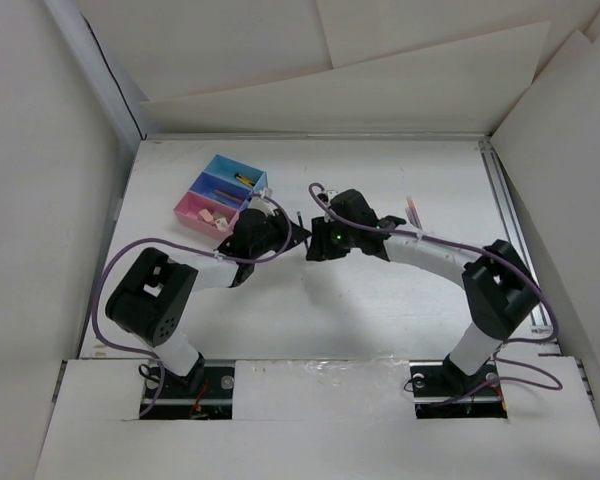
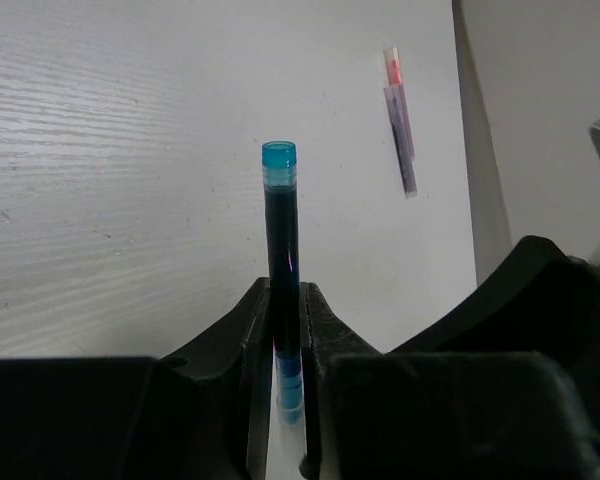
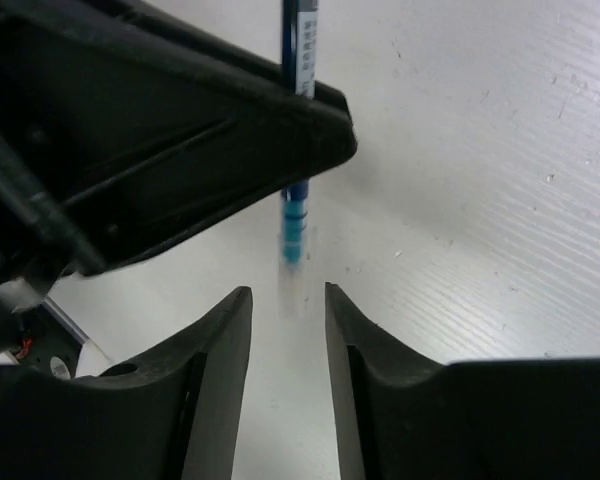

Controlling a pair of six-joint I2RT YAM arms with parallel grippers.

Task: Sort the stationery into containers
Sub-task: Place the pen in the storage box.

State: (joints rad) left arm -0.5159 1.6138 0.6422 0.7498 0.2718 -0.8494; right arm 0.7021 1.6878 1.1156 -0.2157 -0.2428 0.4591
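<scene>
The white surface [image 1: 380,300] fills the top view, with the left arm [image 1: 150,295] reaching in from 7 o'clock and the right arm [image 1: 500,285] from 4 o'clock, their ends meeting near the middle. Toward 10 o'clock from that meeting point sit three joined bins: the light-blue bin [image 1: 223,162] farthest, the blue-violet bin [image 1: 204,182] in the middle and the pink bin [image 1: 187,212] nearest. The left pincer [image 2: 285,330] is pressed together on a dark-blue pen with light-blue ends [image 2: 280,230], gripping its lower barrel so the capped end sticks out past the fingertips, clear of the surface. The right pincer [image 3: 288,295] stands spread with nothing between its fingers, just below the pen's lower tip, very near the left pincer but not touching the pen. A pink pen [image 2: 400,120] lies flat on the surface toward 2 o'clock from the pincers, well apart from them. Pale eraser-like blocks [image 1: 212,214] lie in the pink bin, and a tiny yellow-orange piece [image 1: 243,179] lies in the light-blue bin.
</scene>
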